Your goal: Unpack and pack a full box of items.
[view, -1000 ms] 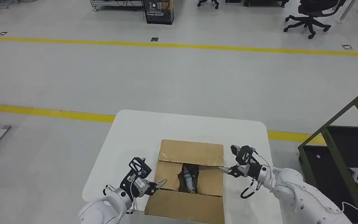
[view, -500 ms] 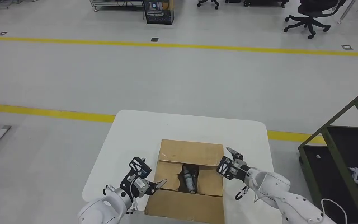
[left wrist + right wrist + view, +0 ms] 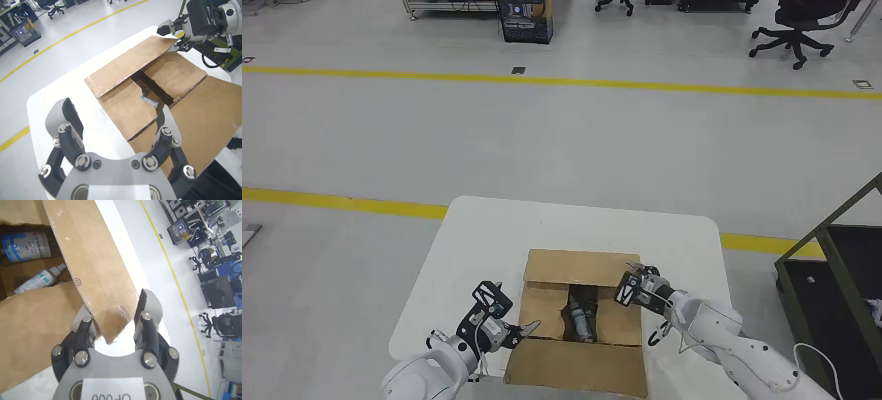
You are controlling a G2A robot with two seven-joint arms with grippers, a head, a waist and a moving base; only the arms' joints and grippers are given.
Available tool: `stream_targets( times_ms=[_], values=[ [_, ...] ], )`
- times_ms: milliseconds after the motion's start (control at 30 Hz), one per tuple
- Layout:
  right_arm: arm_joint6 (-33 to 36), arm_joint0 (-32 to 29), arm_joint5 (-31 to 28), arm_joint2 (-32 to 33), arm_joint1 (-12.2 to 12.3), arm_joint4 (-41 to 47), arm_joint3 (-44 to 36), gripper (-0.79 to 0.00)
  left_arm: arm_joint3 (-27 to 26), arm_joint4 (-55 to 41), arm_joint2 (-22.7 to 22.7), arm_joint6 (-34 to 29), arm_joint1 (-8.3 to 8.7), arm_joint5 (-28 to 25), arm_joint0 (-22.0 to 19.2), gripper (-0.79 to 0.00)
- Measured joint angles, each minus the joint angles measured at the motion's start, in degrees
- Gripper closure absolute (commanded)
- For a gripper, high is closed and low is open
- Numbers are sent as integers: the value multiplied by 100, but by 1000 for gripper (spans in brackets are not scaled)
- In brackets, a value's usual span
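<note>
A brown cardboard box (image 3: 582, 272) sits on the white table (image 3: 482, 250) with its flaps partly folded in. Through the gap I see a blue-labelled bottle (image 3: 24, 247) and a white spray bottle (image 3: 41, 277) lying inside. My right gripper (image 3: 113, 306) is closing, its fingers straddling the corner of the far flap (image 3: 132, 62), which is lifted a little; from the left wrist, this right gripper (image 3: 167, 39) shows at that corner. My left gripper (image 3: 115, 106) is open at the box's left side, one fingertip (image 3: 162, 115) by the near flap (image 3: 198, 106).
A green-framed cart (image 3: 832, 250) stands off the table's right side. Bare white tabletop (image 3: 62, 89) lies left of and beyond the box. Yellow floor lines and office chairs (image 3: 797, 30) are farther back.
My right gripper has moved left from beside the box onto the far flap's right corner. The left arm has stayed where it was.
</note>
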Motion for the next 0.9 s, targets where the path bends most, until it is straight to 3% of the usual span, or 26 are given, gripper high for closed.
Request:
stream_targets(
  times_ms=[267,700,800,900],
  values=[
    [-33,-152,-507,462,43,480,-231,0,0,0,0,0,0,0,0,-785],
    [237,-590,-1675,1507,200,2015,-483,0,0,0,0,0,0,0,0,-785],
    [389,-578,-1733,1617,190,2345,-383,-49,0,0,0,0,0,0,0,-785],
    [462,-525,-1794,1645,160,2626,-301,-37,0,0,0,0,0,0,0,-785]
  ],
)
